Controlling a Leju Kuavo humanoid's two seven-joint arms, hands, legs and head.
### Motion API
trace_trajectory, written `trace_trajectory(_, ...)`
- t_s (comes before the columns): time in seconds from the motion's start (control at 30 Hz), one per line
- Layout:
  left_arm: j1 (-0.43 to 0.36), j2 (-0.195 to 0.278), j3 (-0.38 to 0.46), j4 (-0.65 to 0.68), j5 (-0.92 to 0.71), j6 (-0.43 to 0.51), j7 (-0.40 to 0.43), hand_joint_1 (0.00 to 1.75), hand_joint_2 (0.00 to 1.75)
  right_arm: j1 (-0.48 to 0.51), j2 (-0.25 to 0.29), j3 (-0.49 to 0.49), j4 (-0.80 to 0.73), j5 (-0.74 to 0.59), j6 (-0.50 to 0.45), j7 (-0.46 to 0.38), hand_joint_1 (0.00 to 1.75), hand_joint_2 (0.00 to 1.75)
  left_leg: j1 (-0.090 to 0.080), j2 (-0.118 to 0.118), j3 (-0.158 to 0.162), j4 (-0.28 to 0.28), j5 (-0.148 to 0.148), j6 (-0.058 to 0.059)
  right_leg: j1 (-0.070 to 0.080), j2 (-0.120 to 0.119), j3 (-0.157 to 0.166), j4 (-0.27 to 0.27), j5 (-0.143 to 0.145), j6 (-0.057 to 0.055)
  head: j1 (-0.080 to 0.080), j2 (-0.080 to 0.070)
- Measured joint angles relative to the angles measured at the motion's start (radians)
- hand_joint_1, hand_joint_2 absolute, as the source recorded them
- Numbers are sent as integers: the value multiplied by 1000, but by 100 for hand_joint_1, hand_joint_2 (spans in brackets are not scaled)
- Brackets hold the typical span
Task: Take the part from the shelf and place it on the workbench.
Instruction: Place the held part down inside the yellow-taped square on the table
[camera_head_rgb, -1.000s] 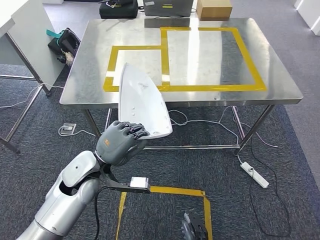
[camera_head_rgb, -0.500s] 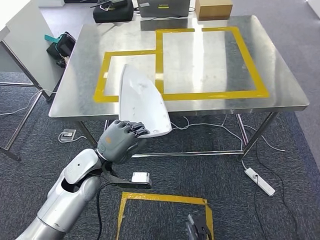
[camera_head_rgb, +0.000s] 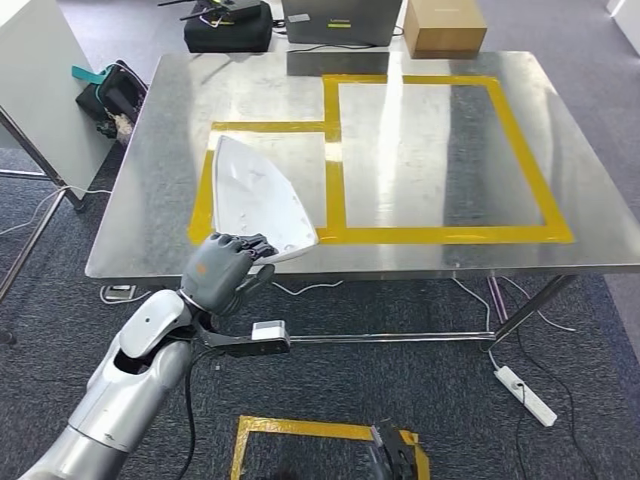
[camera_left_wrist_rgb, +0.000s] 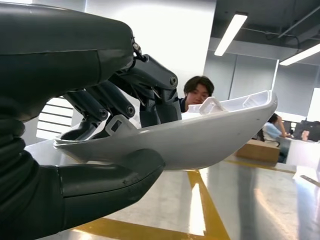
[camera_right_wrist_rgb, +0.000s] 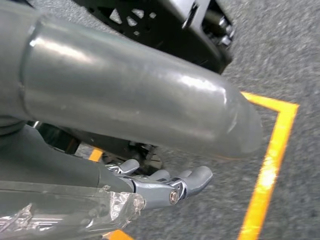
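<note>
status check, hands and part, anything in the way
Left hand holds white part just above workbench, over left taped box. Right hand hangs empty, fingers apart. Drop spot bare.

The left arm (camera_head_rgb: 124, 385) is shiny silver and round. Its left hand (camera_head_rgb: 219, 275) is dark grey with an orange mark. The right hand (camera_right_wrist_rgb: 166, 187) has grey fingers and a small screw.
</note>
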Motion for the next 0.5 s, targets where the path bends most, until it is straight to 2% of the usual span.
trace_trajectory(0.03, 1, -1, 1, 6, 0, 0, 1, 175, 175, 0, 0, 0, 0, 0, 0, 0, 0, 0, -2, -1, 9, 0, -11, 3, 3, 0, -53, 77, -24, -4, 0, 0)
trace_trajectory(0.07, 3, -1, 3, 13, -1, 0, 2, 175, 175, 2, 0, 0, 0, 0, 0, 1, 0, 0, -3, -2, 19, 0, -22, 5, 6, 0, -106, 141, -34, -7, 0, 0)
trace_trajectory(0.1, 5, -2, 4, 19, -1, 0, 4, 175, 175, 4, 0, 0, 0, 0, 0, 1, 0, 0, -4, -5, 30, 0, -32, 6, 10, 1, -148, 173, -19, -9, 0, 0)
trace_trajectory(0.13, 7, -2, 6, 25, -1, 0, 6, 175, 175, 7, 0, 0, 0, 0, 0, 2, 0, 0, -5, -7, 42, 0, -42, 7, 12, 1, -173, 166, 21, -10, 0, 0)
trace_trajectory(0.2, 5, -7, 11, 34, -5, 1, 16, 175, 175, 10, 0, 0, 0, -1, 0, 2, 0, 0, -6, -12, 69, 0, -61, 4, 13, 1, -176, 54, 148, -9, 0, 0)
trace_trajectory(0.23, 1, -10, 15, 38, -8, 2, 23, 175, 175, 10, 0, 0, 1, -2, 0, 3, 0, 0, -8, -14, 79, 1, -68, 2, 13, 1, -165, -4, 197, -8, -1, 0)
trace_trajectory(0.27, -2, -14, 18, 42, -13, 5, 29, 175, 175, 10, 0, 1, 2, -2, 0, 3, 0, 0, -9, -16, 85, 2, -73, -1, 13, 2, -151, -48, 224, -9, -1, 0)
trace_trajectory(0.3, -5, -17, 21, 47, -17, 9, 33, 175, 175, 10, 0, 1, 2, -3, 0, 4, 0, 0, -10, -17, 88, 2, -75, -2, 13, 4, -142, -70, 232, -9, -2, 0)
trace_trajectory(0.37, -9, -19, 23, 56, -29, 19, 34, 175, 175, 10, 0, 1, 3, -3, 0, 5, 0, 0, -12, -18, 88, 1, -74, 2, 12, 9, -131, -85, 227, -11, -3, 0)
trace_trajectory(0.43, -12, -22, 26, 66, -43, 31, 37, 175, 175, 10, 0, 1, 3, -5, 0, 6, 0, 0, -12, -17, 91, -4, -72, 7, 12, 13, -131, -86, 228, -10, -4, 0)
trace_trajectory(0.5, -16, -28, 32, 77, -58, 41, 43, 175, 175, 9, 0, 1, 3, -7, -1, 6, 0, 0, -12, -17, 95, -10, -72, 7, 12, 14, -131, -86, 226, -13, -3, 0)
